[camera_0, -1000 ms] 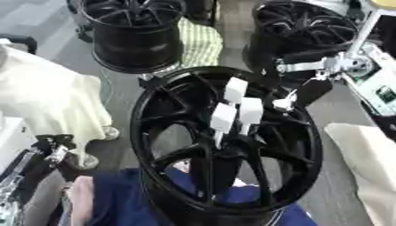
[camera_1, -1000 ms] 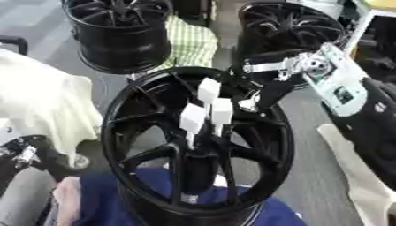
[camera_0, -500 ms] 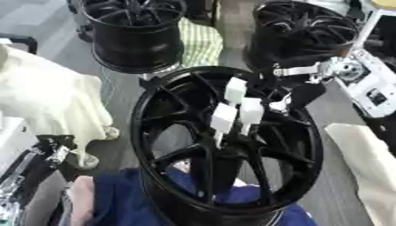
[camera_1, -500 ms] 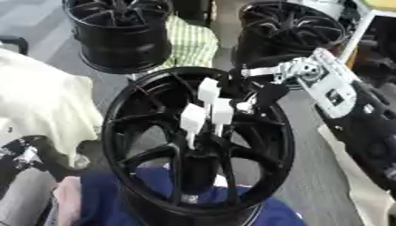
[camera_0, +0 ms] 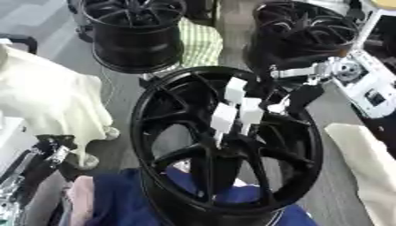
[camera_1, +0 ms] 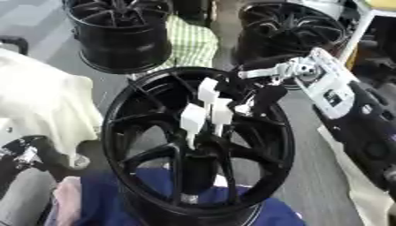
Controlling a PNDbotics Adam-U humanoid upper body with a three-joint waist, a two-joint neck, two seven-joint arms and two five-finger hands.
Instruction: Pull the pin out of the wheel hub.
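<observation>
A black wheel hub [camera_0: 166, 128] stands tilted in the middle, its spokes facing me. Three white pins stick out of its centre: an upper pin [camera_0: 234, 90], a left pin [camera_0: 222, 119] and a right pin [camera_0: 251, 112]. My right hand [camera_0: 298, 98] reaches in from the right over the rim's upper right side. It is just right of the right pin, with a small white piece [camera_0: 277, 107] at its tip. Whether it holds anything is hidden. My left hand [camera_0: 48, 148] rests low at the left edge, away from the wheel.
Two more black wheels [camera_0: 135, 31] [camera_0: 306, 33] stand at the back, with a green checked cloth [camera_0: 199, 44] between them. A cream cloth [camera_0: 46, 101] lies to the left and another [camera_0: 363, 167] to the right. Blue fabric [camera_0: 127, 198] lies under the wheel's front.
My right hand's wrist has drifted slightly down over the rim. The white pins and the wheel have stayed where they were.
</observation>
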